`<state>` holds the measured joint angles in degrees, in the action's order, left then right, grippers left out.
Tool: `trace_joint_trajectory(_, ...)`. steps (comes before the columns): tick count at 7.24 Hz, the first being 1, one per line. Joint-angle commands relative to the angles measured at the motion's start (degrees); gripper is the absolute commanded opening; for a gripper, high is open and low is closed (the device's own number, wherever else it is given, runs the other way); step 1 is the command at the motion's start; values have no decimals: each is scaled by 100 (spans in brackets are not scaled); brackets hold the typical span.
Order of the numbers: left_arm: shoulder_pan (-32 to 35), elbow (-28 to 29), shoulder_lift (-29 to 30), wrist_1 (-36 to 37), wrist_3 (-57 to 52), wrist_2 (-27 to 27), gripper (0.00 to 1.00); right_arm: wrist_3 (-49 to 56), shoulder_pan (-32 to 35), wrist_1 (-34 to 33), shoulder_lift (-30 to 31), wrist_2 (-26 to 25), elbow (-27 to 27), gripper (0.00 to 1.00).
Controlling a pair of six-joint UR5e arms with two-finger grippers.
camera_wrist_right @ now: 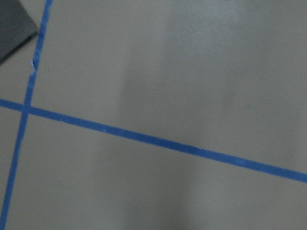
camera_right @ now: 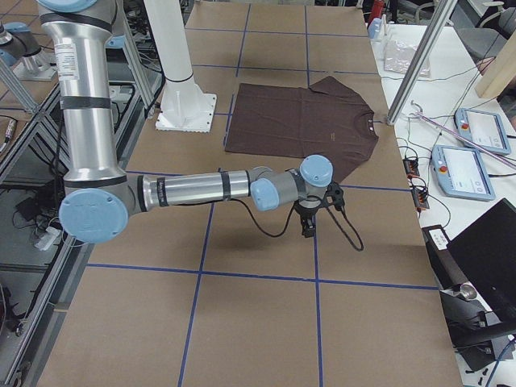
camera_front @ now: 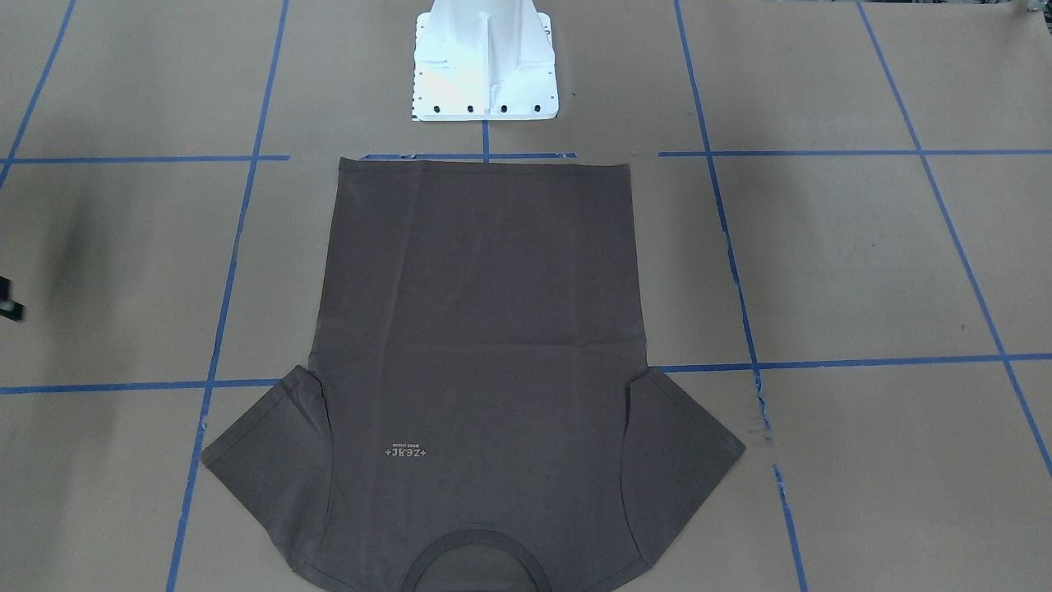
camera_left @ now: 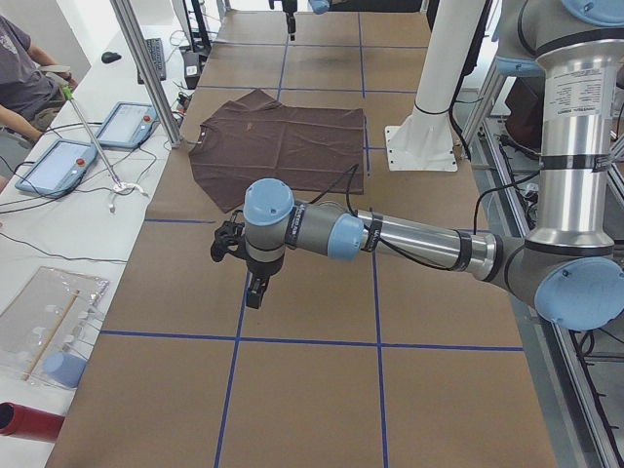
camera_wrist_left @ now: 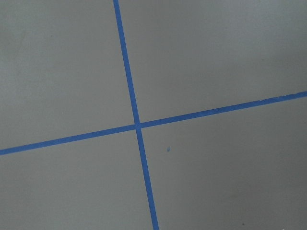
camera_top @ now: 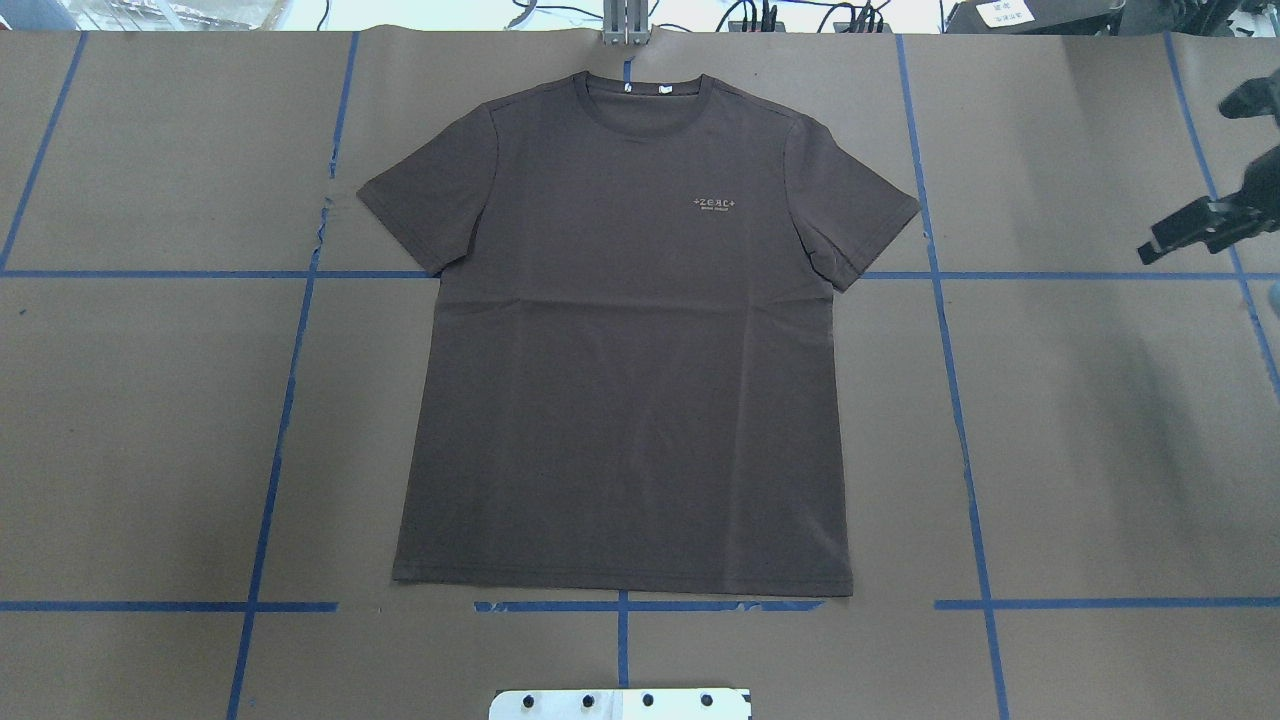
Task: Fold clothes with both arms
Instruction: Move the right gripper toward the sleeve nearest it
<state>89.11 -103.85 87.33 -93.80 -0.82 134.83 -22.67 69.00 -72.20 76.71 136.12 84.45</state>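
T-shirt (camera_top: 620, 350) lies flat on table (camera_top: 1100, 450), untouched; left fingers (camera_left: 255, 291), right fingers (camera_right: 308, 229): cannot tell gap.

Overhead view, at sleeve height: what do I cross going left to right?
Far-left tape line → second tape line → T-shirt, sleeve to sleeve → third tape line → right tool near the view's edge.
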Motion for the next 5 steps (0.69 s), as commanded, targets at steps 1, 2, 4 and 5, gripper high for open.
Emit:
trace_joint_trajectory(1, 1, -135, -23, -6, -15, 8, 100, -2144, -805, 1027, -1329, -1019, -1155, 99)
trace_joint_trajectory(2, 10, -179, -41, -6, -24, 8, 100, -2937, -1131, 1337, -1708, -1408, -1498, 95)
trace_joint_trajectory(4, 27, -162, -67, 2, -41, 227, 100, -3392, -1283, 1340, -2368, -1648, -2280, 93)
trace_joint_trajectory(5, 27, -206, -137, 2, -41, 271, 100, -3419, -1284, 1340, -2362, -1650, -2327, 91)
